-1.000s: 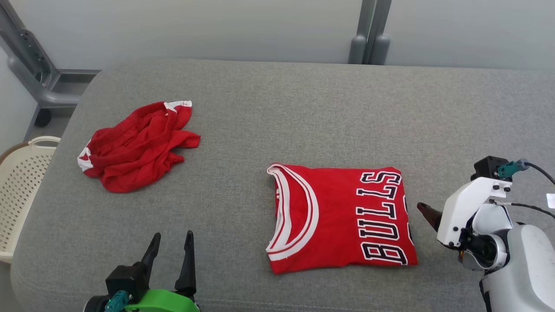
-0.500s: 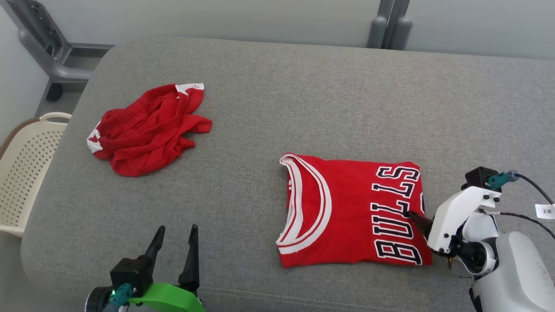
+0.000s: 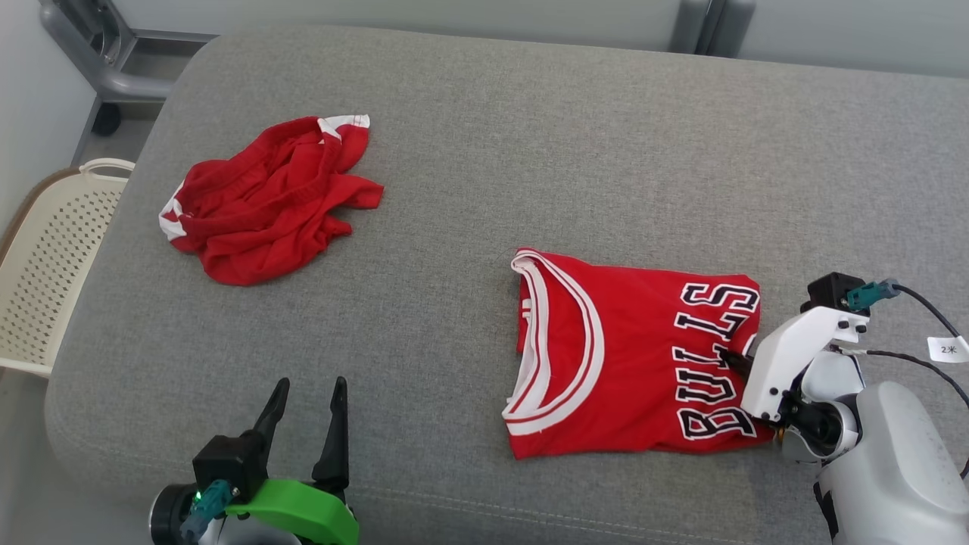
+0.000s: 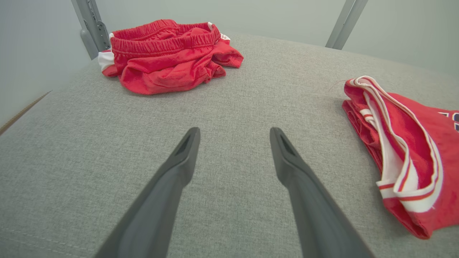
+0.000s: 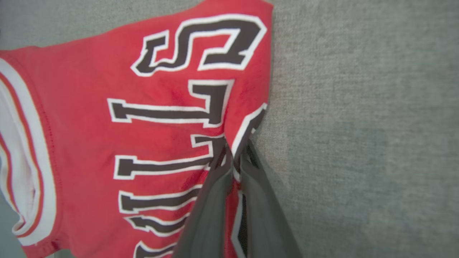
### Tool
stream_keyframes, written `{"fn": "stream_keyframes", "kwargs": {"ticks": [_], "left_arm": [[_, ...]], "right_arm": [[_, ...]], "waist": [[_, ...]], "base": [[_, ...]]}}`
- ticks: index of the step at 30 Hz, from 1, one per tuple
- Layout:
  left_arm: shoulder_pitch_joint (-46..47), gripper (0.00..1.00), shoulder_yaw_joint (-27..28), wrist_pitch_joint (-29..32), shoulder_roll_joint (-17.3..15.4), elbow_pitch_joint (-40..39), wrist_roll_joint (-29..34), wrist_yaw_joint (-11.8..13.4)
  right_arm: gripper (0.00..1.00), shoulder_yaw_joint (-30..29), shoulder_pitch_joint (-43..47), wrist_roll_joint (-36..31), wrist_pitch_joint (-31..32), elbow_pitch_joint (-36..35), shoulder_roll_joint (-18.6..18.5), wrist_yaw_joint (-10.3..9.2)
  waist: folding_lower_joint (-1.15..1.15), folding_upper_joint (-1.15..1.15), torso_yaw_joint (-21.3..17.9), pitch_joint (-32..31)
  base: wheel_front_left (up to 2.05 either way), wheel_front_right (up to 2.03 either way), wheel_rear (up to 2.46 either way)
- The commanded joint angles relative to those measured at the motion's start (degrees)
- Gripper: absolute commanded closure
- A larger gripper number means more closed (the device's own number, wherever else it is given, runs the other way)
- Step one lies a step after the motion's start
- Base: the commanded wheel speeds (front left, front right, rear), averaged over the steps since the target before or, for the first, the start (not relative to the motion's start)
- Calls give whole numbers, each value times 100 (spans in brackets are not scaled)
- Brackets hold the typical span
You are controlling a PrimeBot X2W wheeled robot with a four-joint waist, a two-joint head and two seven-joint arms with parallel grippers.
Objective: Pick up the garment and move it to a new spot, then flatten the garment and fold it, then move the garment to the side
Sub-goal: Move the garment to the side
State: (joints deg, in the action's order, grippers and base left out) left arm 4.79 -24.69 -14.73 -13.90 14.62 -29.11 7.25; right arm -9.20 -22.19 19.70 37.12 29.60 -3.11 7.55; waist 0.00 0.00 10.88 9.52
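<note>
Soft red cloth jersey (image 3: pixel 628 356) on matt, coarse-woven grey cushion (image 3: pixel 484 151).

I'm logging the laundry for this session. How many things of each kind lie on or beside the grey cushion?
Red garments: 2, the folded jersey and the crumpled shorts
Baskets: 1, the cream basket beside the cushion
Total: 3

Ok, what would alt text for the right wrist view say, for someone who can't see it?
The dark right gripper is pinched shut on the edge of a folded red jersey with black-and-white lettering, lying on a grey cushion. Its white trim shows at the view's left edge.
</note>
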Motion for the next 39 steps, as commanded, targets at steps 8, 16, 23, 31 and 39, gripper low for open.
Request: {"fn": "stream_keyframes", "kwargs": {"ticks": [8, 16, 23, 31, 39], "left_arm": [[42, 0, 30, -42, -10, 23, 22, -1], [176, 0, -33, -44, -42, -260, 167, -7], [453, 0, -145, -22, -24, -471, 314, -42], [909, 0, -277, 119, -100, -729, 493, -108], [1271, 0, -543, 445, -261, -1135, 778, -186]], "right_arm": [[100, 60, -25, -222, -84, 140, 20, -12], [100, 414, -223, -913, -290, -150, -59, -11], [100, 900, -583, -1047, -513, -176, -512, -11], [100, 1287, -1480, -835, -1164, 253, -1012, -11], [100, 1266, -2333, -828, -1739, 1040, -1465, -11]], "waist": [[0, 0, -111, -164], [0, 0, -395, -118], [0, 0, -825, 115], [0, 0, -1640, 639], [0, 0, -2232, 1148]], "base": [[0, 0, 0], [0, 0, 0], [0, 0, 0], [0, 0, 0], [0, 0, 0]]}}
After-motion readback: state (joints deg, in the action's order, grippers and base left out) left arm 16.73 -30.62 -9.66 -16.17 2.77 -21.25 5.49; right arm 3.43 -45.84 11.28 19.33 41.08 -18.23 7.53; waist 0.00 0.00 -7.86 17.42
